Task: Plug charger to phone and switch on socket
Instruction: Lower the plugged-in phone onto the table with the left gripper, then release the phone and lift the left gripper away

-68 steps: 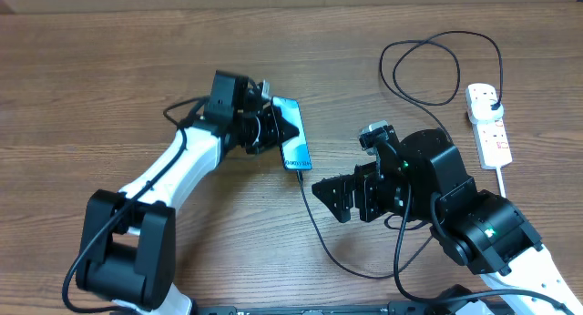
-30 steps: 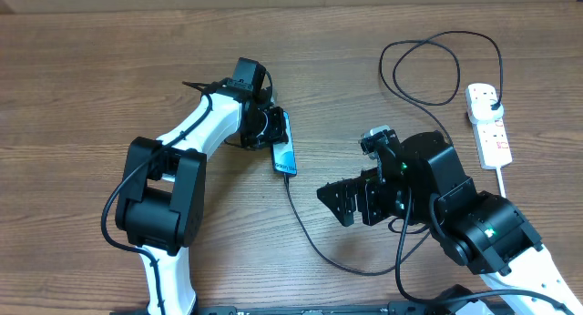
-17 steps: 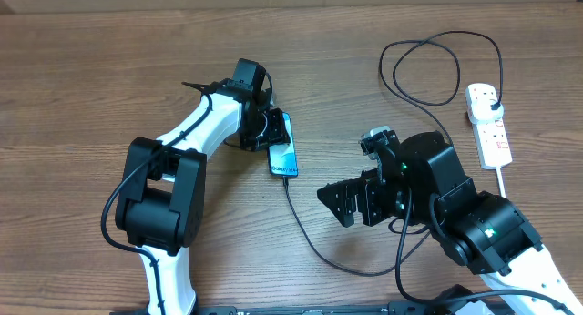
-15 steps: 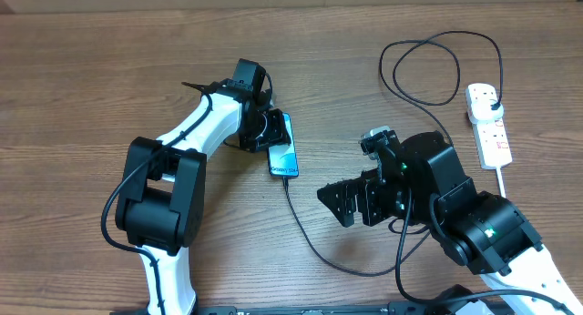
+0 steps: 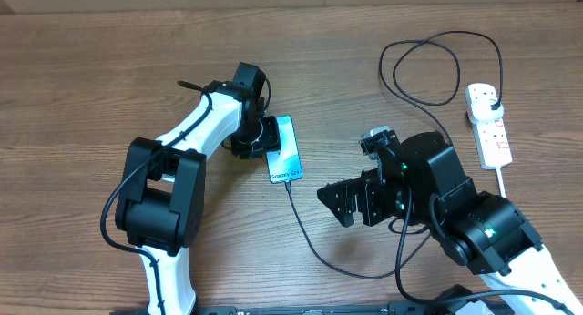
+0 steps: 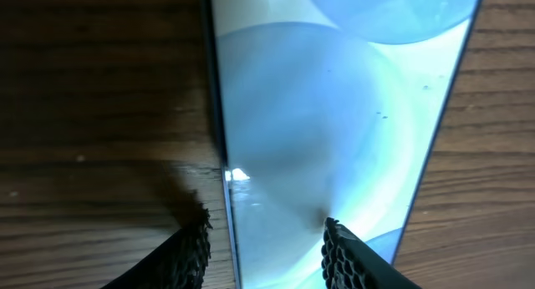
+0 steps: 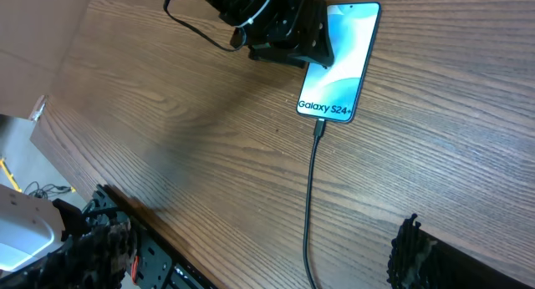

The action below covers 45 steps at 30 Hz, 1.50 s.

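Now: phone [image 5: 284, 151] lies flat on the table [image 5: 91, 78], left of centre, screen up and lit, long axis running roughly from the robot's side to the far side with a slight tilt. Charger [image 7: 310, 197] tip sits in the phone's robot-side end; its white plug is in the socket [image 5: 488, 126] at far right. Left gripper [image 5: 260, 142]: jaws part-open, straddling the phone's left long edge, one finger over wood, one over glass, no pinch visible. Right gripper [image 5: 339, 204]: jaws wide, empty, pointing left toward the cable. Judgement: plugging looks done and the switch remains; its state is too small to read. Socket lies well apart, to the right and behind the way the right gripper points, lying lengthwise like the phone. Right arm is much nearer and would have to turn round.
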{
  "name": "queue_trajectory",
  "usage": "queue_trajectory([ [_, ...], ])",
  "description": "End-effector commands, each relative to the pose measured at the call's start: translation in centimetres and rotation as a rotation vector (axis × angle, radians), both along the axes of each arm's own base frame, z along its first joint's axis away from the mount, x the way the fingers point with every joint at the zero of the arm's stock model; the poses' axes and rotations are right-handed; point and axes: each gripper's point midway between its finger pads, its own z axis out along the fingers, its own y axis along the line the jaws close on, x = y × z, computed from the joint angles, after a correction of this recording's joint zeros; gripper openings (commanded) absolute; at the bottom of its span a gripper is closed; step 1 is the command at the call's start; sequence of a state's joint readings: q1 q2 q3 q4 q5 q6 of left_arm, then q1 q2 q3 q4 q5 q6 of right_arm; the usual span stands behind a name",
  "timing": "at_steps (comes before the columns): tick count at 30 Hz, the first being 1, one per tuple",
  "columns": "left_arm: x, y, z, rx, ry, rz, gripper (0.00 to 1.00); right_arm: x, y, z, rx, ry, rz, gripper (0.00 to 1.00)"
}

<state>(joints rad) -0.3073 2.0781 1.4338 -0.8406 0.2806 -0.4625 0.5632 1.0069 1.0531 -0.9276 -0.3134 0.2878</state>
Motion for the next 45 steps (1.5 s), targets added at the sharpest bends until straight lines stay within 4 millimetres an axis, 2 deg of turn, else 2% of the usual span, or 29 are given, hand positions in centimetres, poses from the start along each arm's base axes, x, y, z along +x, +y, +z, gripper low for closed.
queue_trajectory([
  [1,0.5,1.3,0.0,0.048,-0.012,0.009,0.54,0.2,-0.1,0.9,0.01,-0.03,-0.005,1.0],
  [6,0.3,2.7,0.3,0.057,0.025,0.04,0.58,0.3,-0.1,1.0,0.007,-0.034,-0.008,1.0],
  [12,0.7,4.0,2.4,0.063,0.051,0.064,0.59,0.9,-0.8,0.9,-0.009,-0.047,-0.042,1.0],
  [18,1.9,4.0,6.6,0.057,0.023,0.017,0.8,1.5,-1.5,0.8,-0.01,-0.041,-0.075,1.0],
  [20,2.4,3.9,8.4,0.053,-0.004,0.0,1.0,1.5,-1.7,0.8,-0.011,-0.038,-0.082,1.0],
  [26,2.8,3.9,13.4,0.034,-0.104,-0.01,1.0,1.7,-2.5,0.9,0.004,-0.008,-0.134,1.0],
  [30,1.9,4.2,17.0,0.028,-0.187,-0.036,1.0,1.5,-3.4,2.0,0.006,-0.015,-0.159,1.0],
  [35,-0.1,5.1,22.0,0.041,-0.31,-0.082,1.0,1.1,-4.5,4.0,0.026,-0.055,-0.191,1.0],
  [38,-1.5,5.5,24.5,0.046,-0.374,-0.115,1.0,0.9,-4.9,4.5,0.029,-0.078,-0.204,1.0],
  [45,-5.1,7.7,28.3,0.117,-0.455,-0.116,1.0,0.2,-5.3,4.8,0.029,-0.084,-0.208,1.0],
])
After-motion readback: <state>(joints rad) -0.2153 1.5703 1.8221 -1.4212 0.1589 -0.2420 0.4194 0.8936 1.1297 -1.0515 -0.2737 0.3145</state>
